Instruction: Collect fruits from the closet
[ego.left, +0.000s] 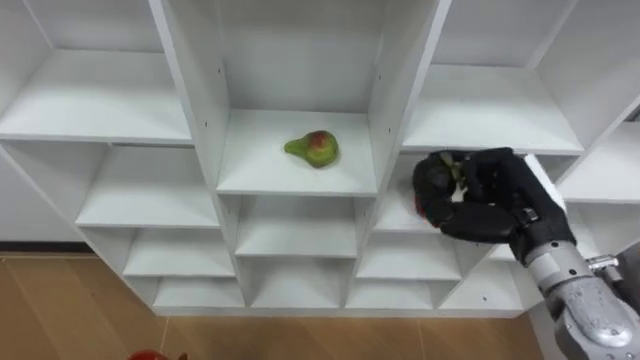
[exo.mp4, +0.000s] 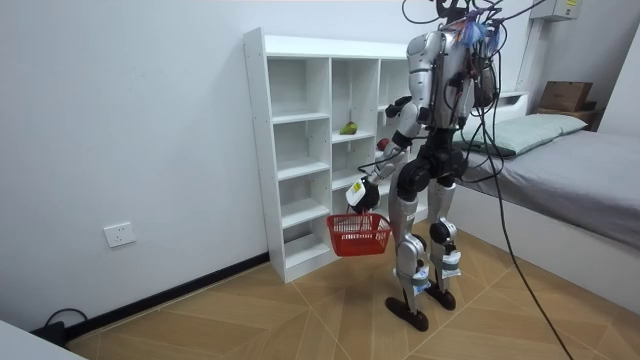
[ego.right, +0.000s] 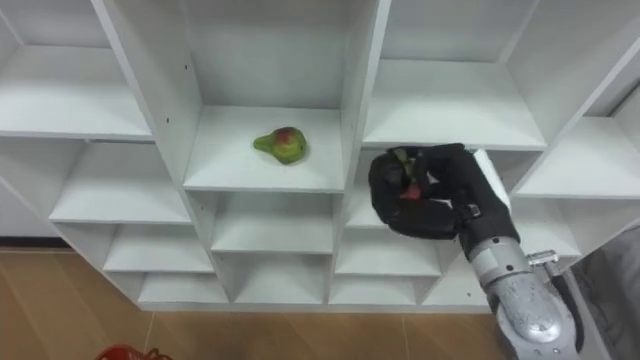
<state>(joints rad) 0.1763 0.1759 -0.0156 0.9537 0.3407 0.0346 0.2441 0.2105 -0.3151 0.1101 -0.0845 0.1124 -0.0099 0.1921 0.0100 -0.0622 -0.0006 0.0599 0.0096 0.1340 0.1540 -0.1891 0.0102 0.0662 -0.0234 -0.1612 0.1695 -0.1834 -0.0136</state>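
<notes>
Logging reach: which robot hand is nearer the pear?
Right. The right robot hand, gripping a fruit, is just right of the pear; the left robot hand hangs low, holding the basket.

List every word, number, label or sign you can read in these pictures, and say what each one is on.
No text can be read anywhere.
On the shelf unit, the pear and the fruit in the right hand: no print.
On the red basket hanging from the left hand: no label shows.
On the cardboard box and the wall socket: too small to tell any marking.
</notes>
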